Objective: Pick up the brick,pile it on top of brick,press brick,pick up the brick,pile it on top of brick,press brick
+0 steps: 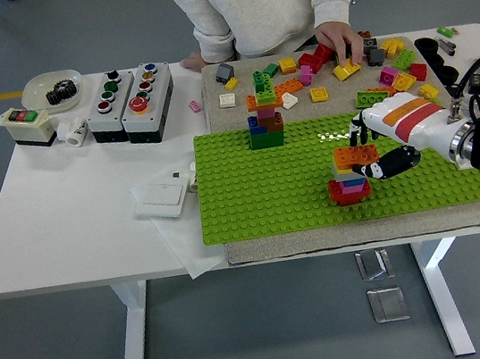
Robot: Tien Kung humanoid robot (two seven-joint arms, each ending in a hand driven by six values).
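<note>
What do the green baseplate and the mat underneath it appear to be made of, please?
The green baseplate looks like rigid moulded plastic: saturated colour, a regular grid of studs, and a bright highlight near its far edge. The mat beneath it appears to be a beige woven or felt-like fabric, matte and without glare, though the weave is too fine to confirm.
</note>
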